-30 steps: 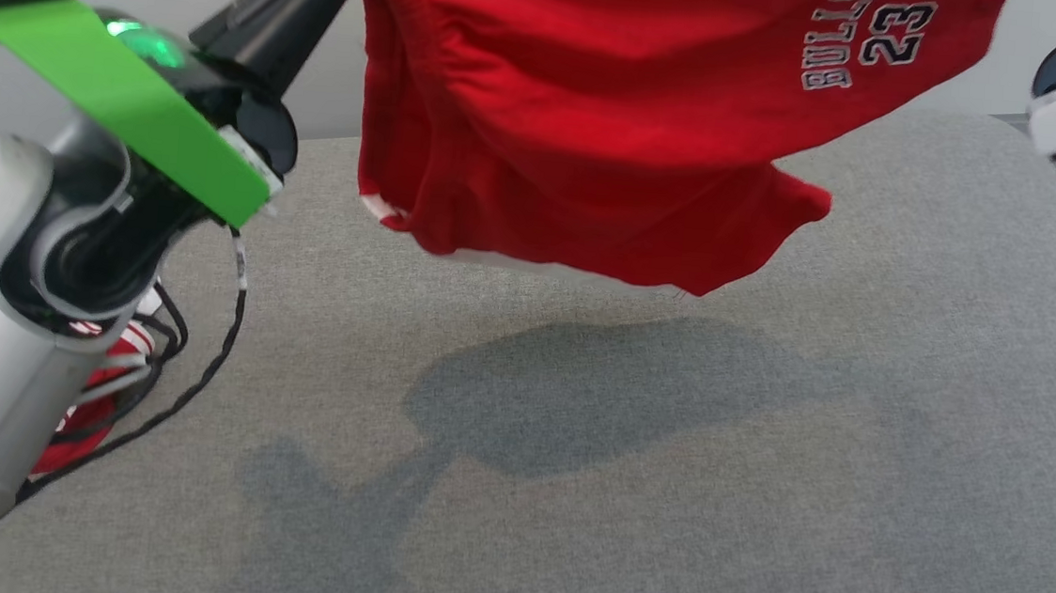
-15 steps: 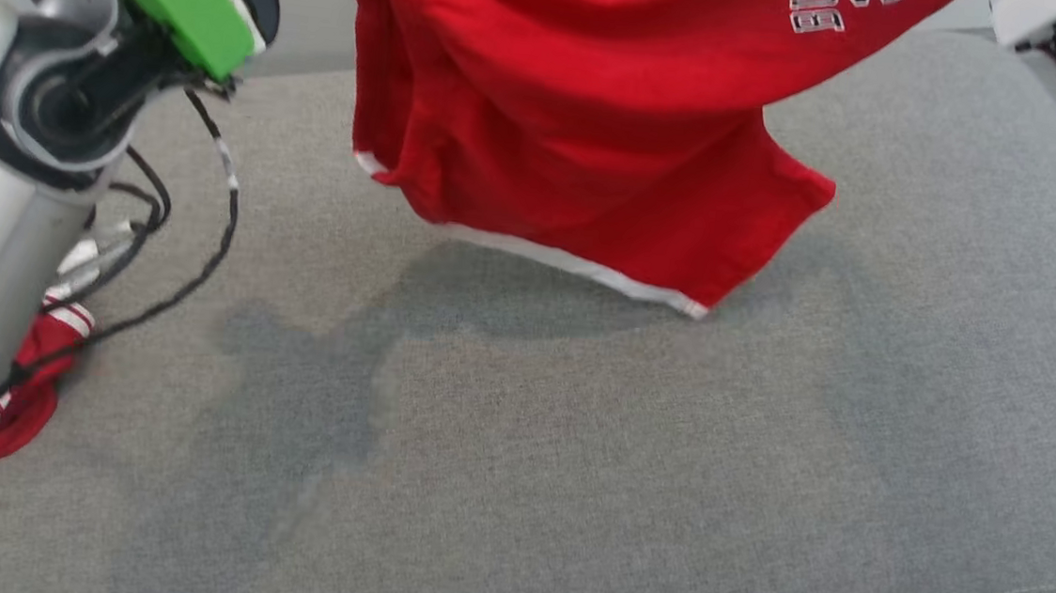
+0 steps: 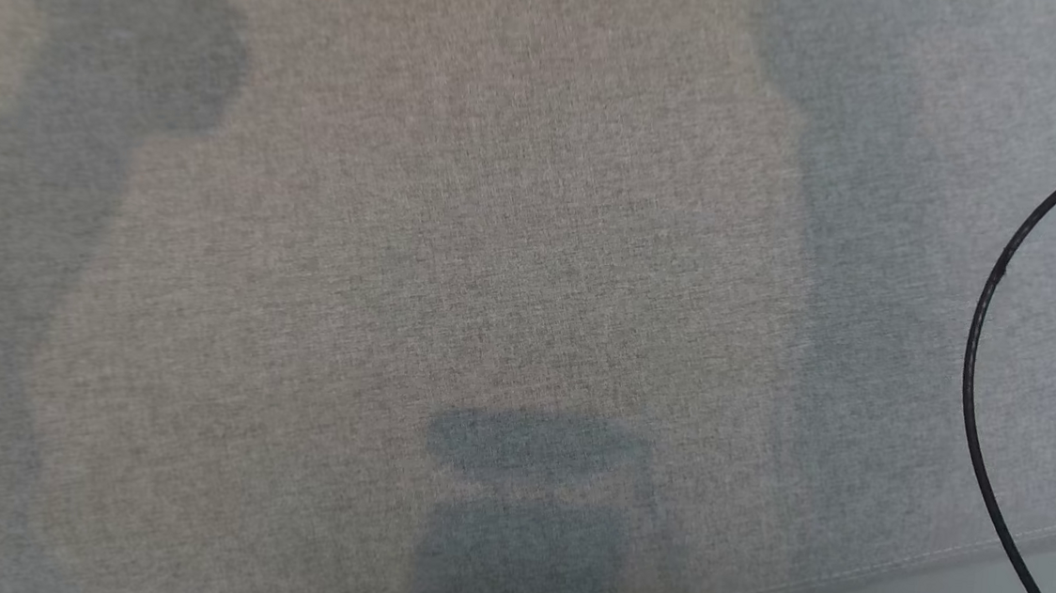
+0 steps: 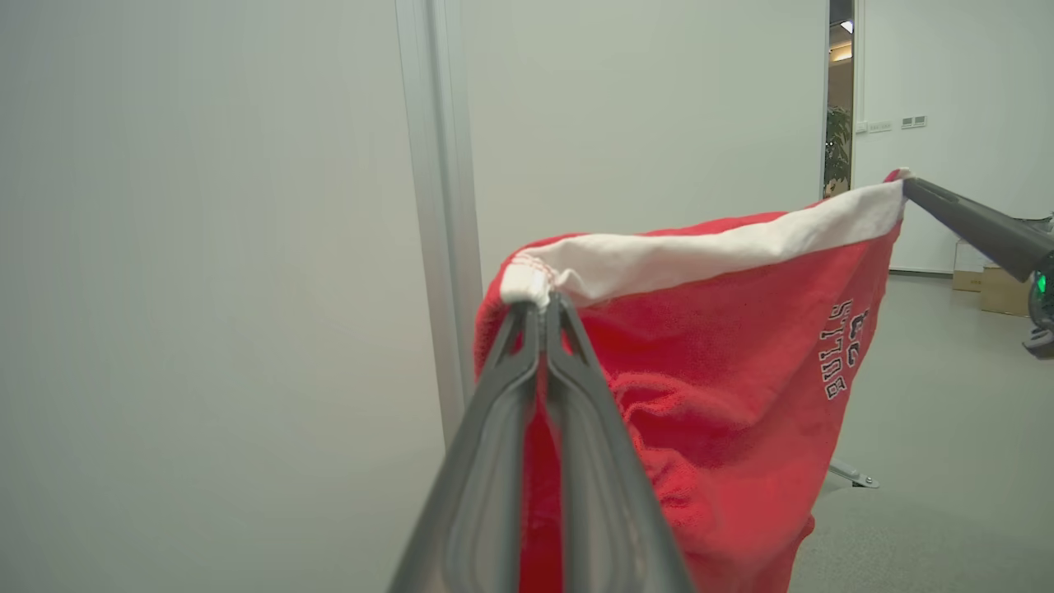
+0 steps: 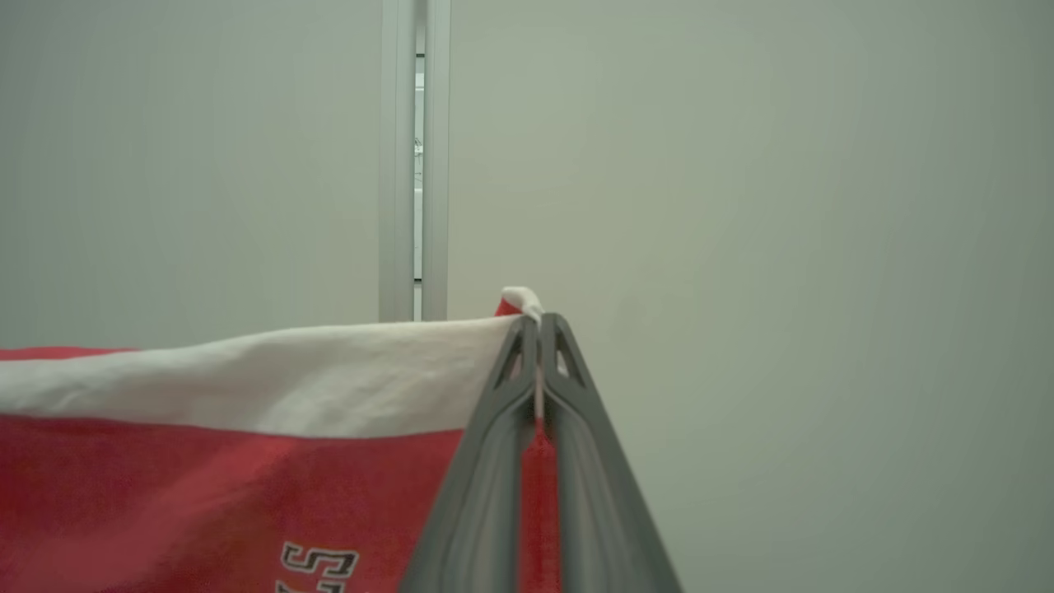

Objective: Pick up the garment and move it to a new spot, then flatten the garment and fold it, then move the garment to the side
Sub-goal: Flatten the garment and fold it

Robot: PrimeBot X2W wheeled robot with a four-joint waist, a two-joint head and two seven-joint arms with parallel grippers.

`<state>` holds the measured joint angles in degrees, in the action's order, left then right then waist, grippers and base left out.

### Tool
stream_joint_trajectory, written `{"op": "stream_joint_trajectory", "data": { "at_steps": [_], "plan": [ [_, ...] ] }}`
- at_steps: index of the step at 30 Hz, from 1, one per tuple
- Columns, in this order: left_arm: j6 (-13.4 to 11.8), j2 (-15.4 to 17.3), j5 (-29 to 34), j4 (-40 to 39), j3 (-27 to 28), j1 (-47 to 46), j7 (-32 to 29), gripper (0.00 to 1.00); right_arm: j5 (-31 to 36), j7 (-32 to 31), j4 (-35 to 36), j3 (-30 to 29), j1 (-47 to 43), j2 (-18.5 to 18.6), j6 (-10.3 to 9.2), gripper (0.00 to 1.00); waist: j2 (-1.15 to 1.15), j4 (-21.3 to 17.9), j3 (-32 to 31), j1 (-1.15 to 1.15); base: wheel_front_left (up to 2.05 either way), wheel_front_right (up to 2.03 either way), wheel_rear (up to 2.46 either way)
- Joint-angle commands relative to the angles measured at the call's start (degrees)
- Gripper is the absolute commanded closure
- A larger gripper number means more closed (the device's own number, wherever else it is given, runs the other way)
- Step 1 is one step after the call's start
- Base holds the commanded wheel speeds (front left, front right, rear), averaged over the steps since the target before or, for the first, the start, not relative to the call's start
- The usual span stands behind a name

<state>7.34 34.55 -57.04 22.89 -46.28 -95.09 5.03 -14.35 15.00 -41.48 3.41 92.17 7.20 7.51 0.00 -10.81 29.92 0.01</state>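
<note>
- While clamped with the left gripper [image 4: 543, 309] on one top corner of the red garment [image 4: 708, 346], holds that corner aloft — both dark fingers pressed together, cloth running down between them.
- Pinches the opposite top corner with the right gripper [image 5: 539, 321], likewise closed hard on the fabric, a small white tuft poking above the fingertips.
- Stretches the white band [image 4: 700, 247] along the garment's upper edge as one line from grip to grip.
- Lets the red body hang below that band in loose folds, bunched and creased nearest the left gripper.
- Shows dark-outlined lettering [image 4: 844, 350] — BULLS with numerals beside it — near the right gripper's end, turned sideways in the left wrist view.
- Faces a plain pale wall [image 4: 206, 247] with a light vertical post [image 4: 436, 206] behind the garment in both wrist views.
- Takes in an open doorway [image 4: 840, 99] and cardboard boxes [image 4: 1000, 288] on the floor, far off at the right of the left wrist view.
- Looks down from the head on a grey woven cushion surface [image 3: 495, 237] crossed by soft shadows [image 3: 530, 504].
- Catches a thin black cable [image 3: 984, 370] curving down the right side of the head view.
</note>
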Motion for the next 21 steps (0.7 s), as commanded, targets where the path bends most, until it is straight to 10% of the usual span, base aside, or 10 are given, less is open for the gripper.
{"op": "stream_joint_trajectory", "data": {
  "at_steps": [1, 9, 21],
  "plan": [
    [0.2, 1.7, 0.4, 0.4, -2.8, -1.1, 4.8, 1.00, 3.5, 0.1, 4.1, -1.7, -1.9, -2.2, -0.04, 1.00, 0.00, -3.4, 16.3, -0.01, 0.00, 0.00, 0.00],
    [0.2, 5.4, -4.8, -2.0, -10.6, 3.6, 10.1, 1.00, 7.1, 0.2, 14.7, -1.8, -12.3, -4.1, -0.05, 1.00, 0.00, -2.2, 19.0, -0.01, 0.00, 0.00, 0.00],
    [0.2, 5.5, 1.9, -18.1, -4.1, 34.1, 10.2, 1.00, 7.7, 0.2, 31.7, -3.2, -43.3, 0.1, -0.05, 1.00, 0.00, 1.9, 8.2, -0.01, 0.00, 0.00, 0.00]
  ]
}}
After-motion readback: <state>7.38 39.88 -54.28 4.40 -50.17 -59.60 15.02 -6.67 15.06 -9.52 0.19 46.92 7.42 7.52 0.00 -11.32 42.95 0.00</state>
